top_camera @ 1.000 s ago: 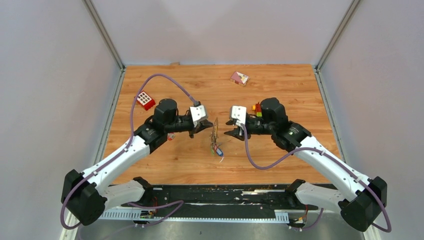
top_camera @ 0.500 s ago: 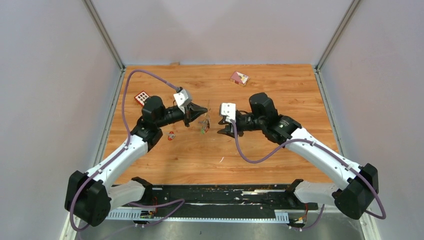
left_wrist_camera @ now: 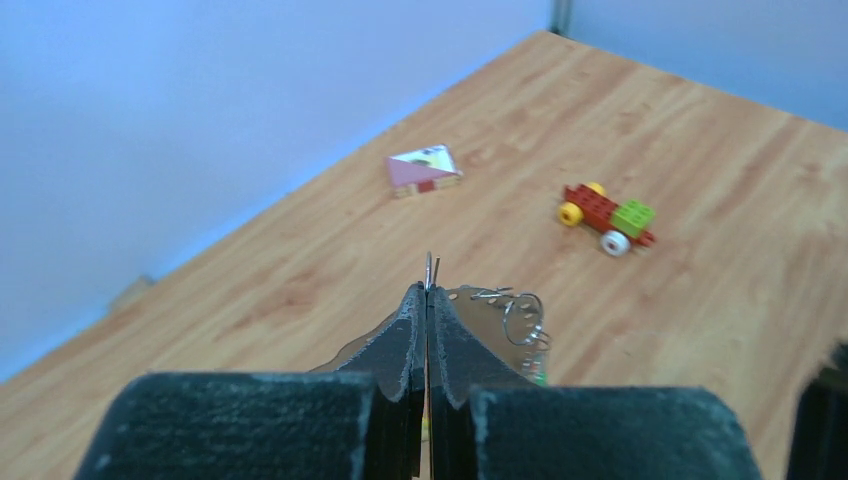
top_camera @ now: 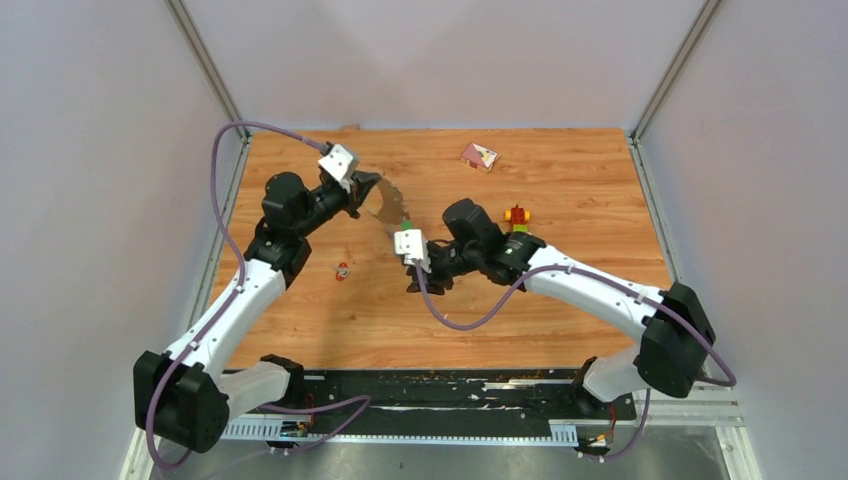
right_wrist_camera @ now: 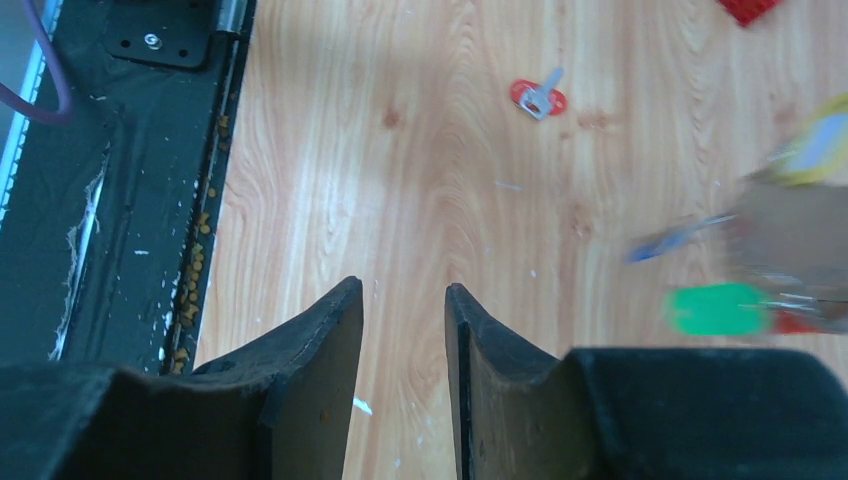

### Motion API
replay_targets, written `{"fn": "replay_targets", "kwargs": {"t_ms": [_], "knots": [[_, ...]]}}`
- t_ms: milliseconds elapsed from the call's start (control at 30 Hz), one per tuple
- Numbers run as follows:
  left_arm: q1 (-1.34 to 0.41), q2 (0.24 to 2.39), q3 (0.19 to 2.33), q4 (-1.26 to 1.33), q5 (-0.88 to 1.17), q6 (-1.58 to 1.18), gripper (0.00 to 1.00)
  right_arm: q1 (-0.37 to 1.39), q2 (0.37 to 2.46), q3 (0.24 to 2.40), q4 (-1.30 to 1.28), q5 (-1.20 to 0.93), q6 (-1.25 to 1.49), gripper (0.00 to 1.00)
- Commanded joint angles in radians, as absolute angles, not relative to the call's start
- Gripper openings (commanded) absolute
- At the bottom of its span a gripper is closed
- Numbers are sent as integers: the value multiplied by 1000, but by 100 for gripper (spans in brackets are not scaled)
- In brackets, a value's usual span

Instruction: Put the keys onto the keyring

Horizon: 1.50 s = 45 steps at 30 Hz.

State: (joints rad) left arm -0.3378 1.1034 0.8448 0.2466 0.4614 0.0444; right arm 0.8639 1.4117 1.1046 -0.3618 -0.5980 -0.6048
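Note:
My left gripper (top_camera: 366, 186) is raised over the far left of the table and is shut on the silvery keyring (top_camera: 388, 206). The wire pokes out between its tips in the left wrist view (left_wrist_camera: 431, 270), where the loop (left_wrist_camera: 497, 300) curves away to the right. A green-tagged key (top_camera: 405, 223) hangs from the ring's low end. The right wrist view shows blurred green (right_wrist_camera: 715, 308), blue (right_wrist_camera: 672, 239) and yellow (right_wrist_camera: 820, 146) keys. A red key (top_camera: 342, 270) lies loose on the table, also seen in the right wrist view (right_wrist_camera: 540, 97). My right gripper (top_camera: 415, 283) is open and empty, pointing down at the table (right_wrist_camera: 400, 290).
A red-yellow-green toy brick car (top_camera: 517, 215) stands right of centre (left_wrist_camera: 607, 215). A pink triangular block (top_camera: 479, 155) lies near the back wall (left_wrist_camera: 423, 170). The black base plate (right_wrist_camera: 120, 180) runs along the near edge. Walls close three sides.
My left gripper has swung back and to the left, carrying the keyring with its hanging keys. My right gripper has moved left and turned down towards the table.

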Motion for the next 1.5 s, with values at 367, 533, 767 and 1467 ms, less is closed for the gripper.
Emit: {"fn": "replay_targets", "kwargs": {"t_ms": [367,533,767,1467], "knots": [[-217,1202,1161,110,342,118,0,992,1941,1522,-358,-506,-592,39],[-215,1215,1198,70,355,116,0,992,2150,1752,-442,-489,-590,40],[-215,1203,1194,45,384,122,0,981,2377,2031,-532,-492,-603,40],[-215,1175,1132,69,488,88,0,955,2553,2180,-585,-528,-654,31]]}}
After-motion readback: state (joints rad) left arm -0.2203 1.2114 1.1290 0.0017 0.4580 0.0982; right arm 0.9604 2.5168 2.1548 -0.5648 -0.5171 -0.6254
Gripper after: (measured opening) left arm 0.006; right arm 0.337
